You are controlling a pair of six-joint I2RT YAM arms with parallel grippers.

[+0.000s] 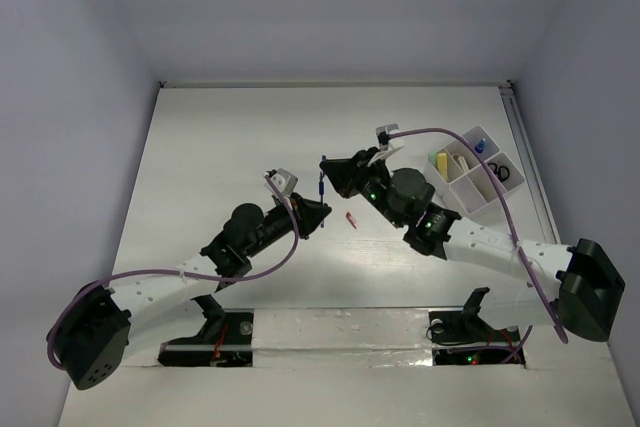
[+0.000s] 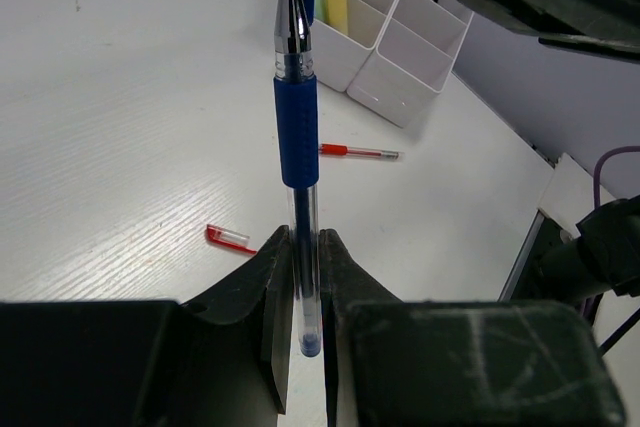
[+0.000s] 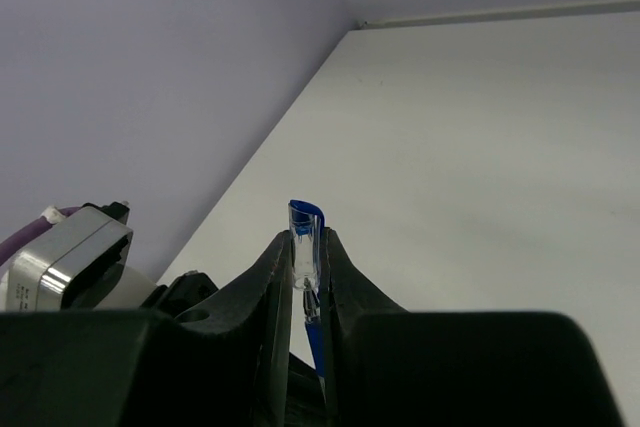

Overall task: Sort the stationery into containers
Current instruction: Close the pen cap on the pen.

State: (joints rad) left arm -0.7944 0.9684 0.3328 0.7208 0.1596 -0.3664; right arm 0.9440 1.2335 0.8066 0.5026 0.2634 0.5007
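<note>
My left gripper (image 2: 300,237) is shut on the clear barrel of a blue-white pen (image 2: 298,137), whose metal tip points away toward the right arm. In the top view the pen (image 1: 321,185) bridges the left gripper (image 1: 312,215) and right gripper (image 1: 335,175) above mid-table. My right gripper (image 3: 304,242) is shut on a clear pen cap with a blue clip (image 3: 305,232), and the pen's blue grip (image 3: 313,337) shows just below it. The white organiser tray (image 1: 470,192) stands at the right, holding a pale yellow marker (image 1: 441,160) and black scissors (image 1: 503,173).
A thin red pencil-like stick (image 2: 358,152) and a small red cap (image 2: 228,238) lie on the white table between the arms and the tray (image 2: 400,47). Only one red bit (image 1: 351,219) shows from above. The table's rail runs along the right edge.
</note>
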